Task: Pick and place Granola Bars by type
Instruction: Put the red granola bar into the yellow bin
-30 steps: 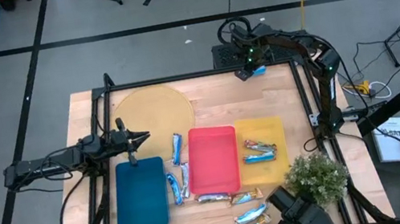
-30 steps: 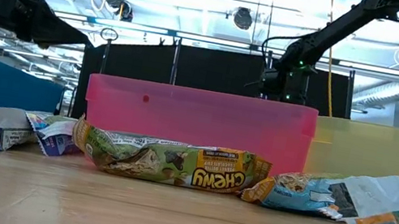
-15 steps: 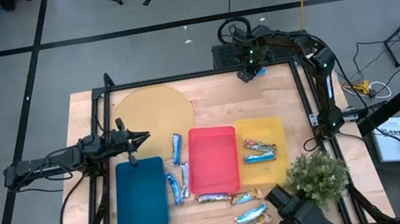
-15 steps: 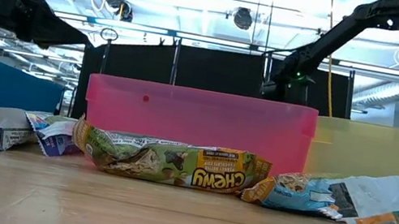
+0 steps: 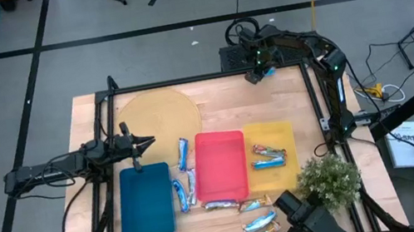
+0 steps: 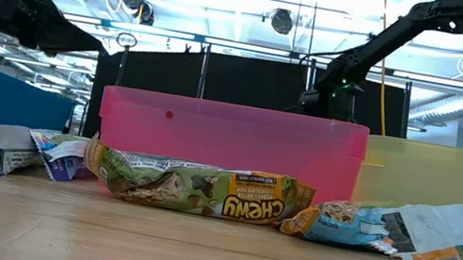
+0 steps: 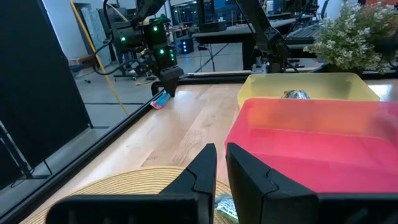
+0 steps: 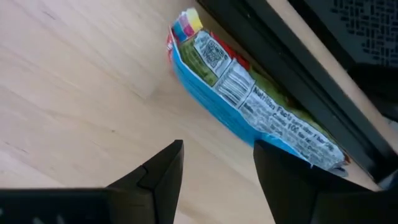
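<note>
A light blue granola bar (image 8: 249,106) lies flat on the wood by the table's far edge rail (image 5: 268,73). My right gripper (image 8: 217,165) hangs over it, open and pointing down, both fingers on the bar's near side; whether they touch it does not show. Other granola bars lie flat: two on the yellow tray (image 5: 269,159), blue ones between the blue tray (image 5: 145,200) and the red tray (image 5: 221,164), several near the front edge (image 5: 255,213). My left gripper (image 7: 221,165) waits level at the table's left, shut and holding nothing.
A round woven mat (image 5: 157,111) lies at the far left. A potted plant (image 5: 329,181) stands at the near right corner. Black frame rails (image 5: 319,106) run along the table's edges. Bare wood shows between the mat and the far right corner.
My right arm has bent a little lower over the far edge, and its gripper has sunk slightly toward the light blue bar, staying open.
</note>
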Action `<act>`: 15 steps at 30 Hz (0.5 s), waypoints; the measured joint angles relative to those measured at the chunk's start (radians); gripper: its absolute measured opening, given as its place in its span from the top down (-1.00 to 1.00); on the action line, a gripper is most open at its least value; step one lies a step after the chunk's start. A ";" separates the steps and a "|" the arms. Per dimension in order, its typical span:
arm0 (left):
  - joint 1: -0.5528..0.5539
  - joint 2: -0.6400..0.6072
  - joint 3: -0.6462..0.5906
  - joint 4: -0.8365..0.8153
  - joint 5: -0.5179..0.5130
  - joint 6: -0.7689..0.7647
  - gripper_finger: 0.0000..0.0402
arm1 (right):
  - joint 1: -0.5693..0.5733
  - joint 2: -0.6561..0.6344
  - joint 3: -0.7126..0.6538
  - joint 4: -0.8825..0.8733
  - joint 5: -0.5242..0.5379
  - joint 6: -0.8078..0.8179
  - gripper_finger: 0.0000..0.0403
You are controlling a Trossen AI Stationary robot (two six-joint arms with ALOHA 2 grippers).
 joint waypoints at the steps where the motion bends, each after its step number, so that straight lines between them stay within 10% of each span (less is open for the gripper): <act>1: 0.000 0.000 0.000 0.000 0.000 0.000 0.77 | 0.000 0.000 0.000 0.011 0.000 -0.002 0.07; 15: 0.000 0.000 0.000 0.002 0.000 -0.003 0.77 | -0.028 0.000 -0.002 0.060 -0.013 -0.006 0.08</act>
